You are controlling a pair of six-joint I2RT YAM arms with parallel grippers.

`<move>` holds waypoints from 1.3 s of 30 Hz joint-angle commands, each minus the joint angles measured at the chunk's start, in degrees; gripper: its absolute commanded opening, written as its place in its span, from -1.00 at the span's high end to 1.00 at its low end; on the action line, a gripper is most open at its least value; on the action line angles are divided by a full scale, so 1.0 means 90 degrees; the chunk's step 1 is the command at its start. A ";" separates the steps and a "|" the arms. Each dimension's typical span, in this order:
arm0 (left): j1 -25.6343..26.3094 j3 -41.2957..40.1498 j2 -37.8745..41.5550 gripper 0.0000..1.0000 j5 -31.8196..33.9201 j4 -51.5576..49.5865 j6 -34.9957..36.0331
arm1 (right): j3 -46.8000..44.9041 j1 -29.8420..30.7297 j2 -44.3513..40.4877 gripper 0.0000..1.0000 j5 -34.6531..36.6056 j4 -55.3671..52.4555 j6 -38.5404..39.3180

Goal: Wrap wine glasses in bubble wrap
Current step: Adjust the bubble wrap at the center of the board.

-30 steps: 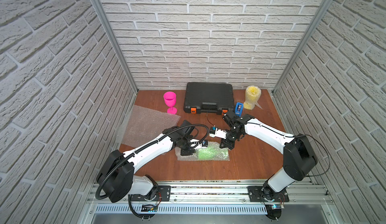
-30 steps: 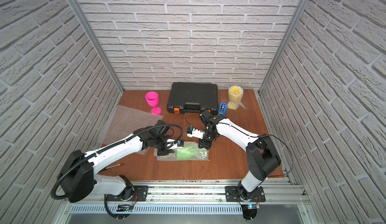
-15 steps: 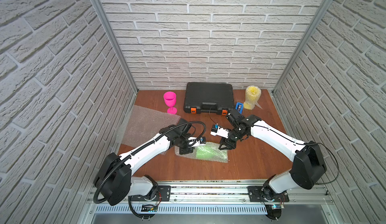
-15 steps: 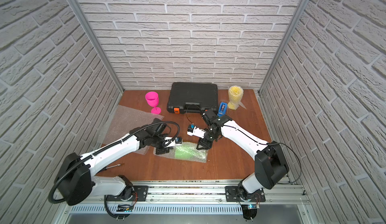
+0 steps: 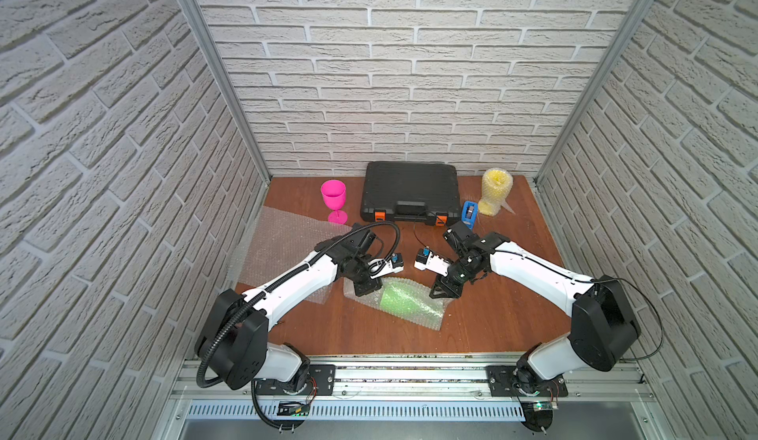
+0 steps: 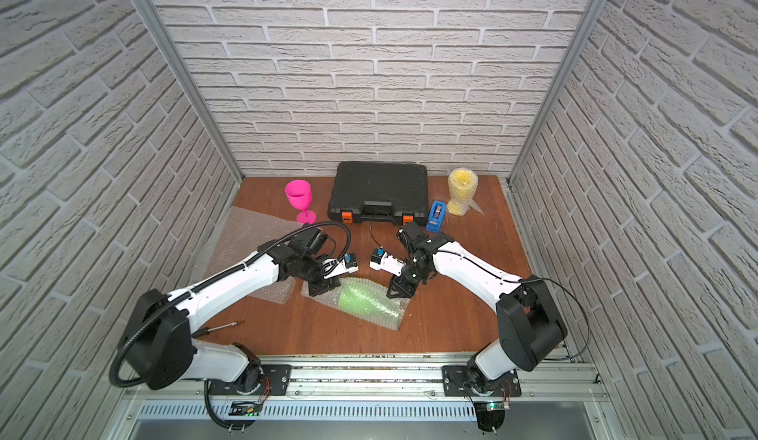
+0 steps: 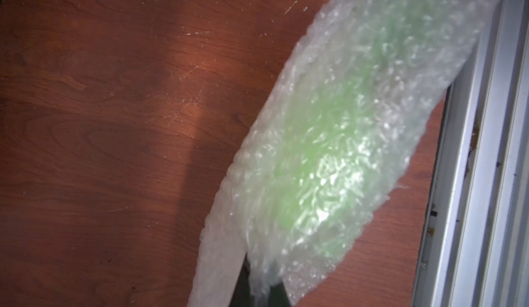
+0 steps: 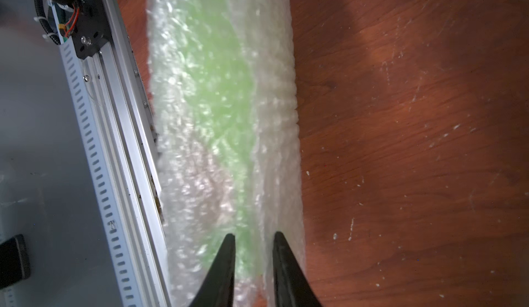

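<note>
The lime-green goblet [image 5: 400,299] lies on its side near the middle of the tabletop [image 5: 504,319]. It is rolled inside bubble wrap [image 5: 428,318], so only its colour shows through the bubbles. The bundle runs slantwise, its left end a little farther back than its right end, and the wrap sticks out past the goblet at both ends.

The left tool [image 5: 363,288] sits at the bundle's left end. In the left wrist view its dark fingers [image 7: 242,291] are closed tight, with a flap of the wrap pinched between them. The right tool [image 5: 445,292] points down at the bundle's right end. In the right wrist view its jaws stand a modest gap apart, the fingertips [image 8: 226,251] over the wrap with green showing between them. Whether they touch the plastic cannot be told.

A flat sheet [image 5: 283,245] of the same bubbled plastic lies to the left, partly under the left arm. The pink goblet [image 5: 334,200] stands upright at the far left, just beyond that sheet. A black case [image 5: 410,190] with orange latches lies at the far middle, by the wall. A blue tape dispenser [image 5: 469,212] stands just beside the case's near right corner. The yellow goblet [image 5: 496,190], upright and already wrapped in bubbles, stands at the far right. Any lettering on the case or the dispenser is too small to read.
</note>
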State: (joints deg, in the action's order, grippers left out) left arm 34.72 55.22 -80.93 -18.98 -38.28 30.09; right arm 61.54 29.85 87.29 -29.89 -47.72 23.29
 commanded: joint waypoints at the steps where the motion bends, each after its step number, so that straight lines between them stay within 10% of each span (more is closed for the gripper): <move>1: -0.0009 0.0053 0.0031 1.00 0.0010 -0.0081 -0.0304 | -0.0030 0.0048 -0.0205 0.18 -0.0625 0.0308 -0.0378; 13: -0.0087 0.0278 -0.0245 1.00 -0.0084 -0.0314 -0.0664 | -0.0089 0.0600 0.0260 0.00 0.0615 0.0373 -0.0437; 34: -0.0215 0.0497 -0.0667 1.00 -0.0151 -0.0534 -0.0921 | 0.0017 0.0971 0.0328 -0.74 -0.0419 0.0310 -0.0524; 39: -0.0293 0.0486 -0.0592 1.00 -0.0340 -0.0522 -0.0970 | -0.0031 0.1088 0.0447 -0.45 0.0499 0.0525 -0.0655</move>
State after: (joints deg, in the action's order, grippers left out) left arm 32.99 58.67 -86.35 -20.32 -41.89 22.17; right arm 61.12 39.00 90.63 -29.12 -44.29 18.46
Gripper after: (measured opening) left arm 0.060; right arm 0.750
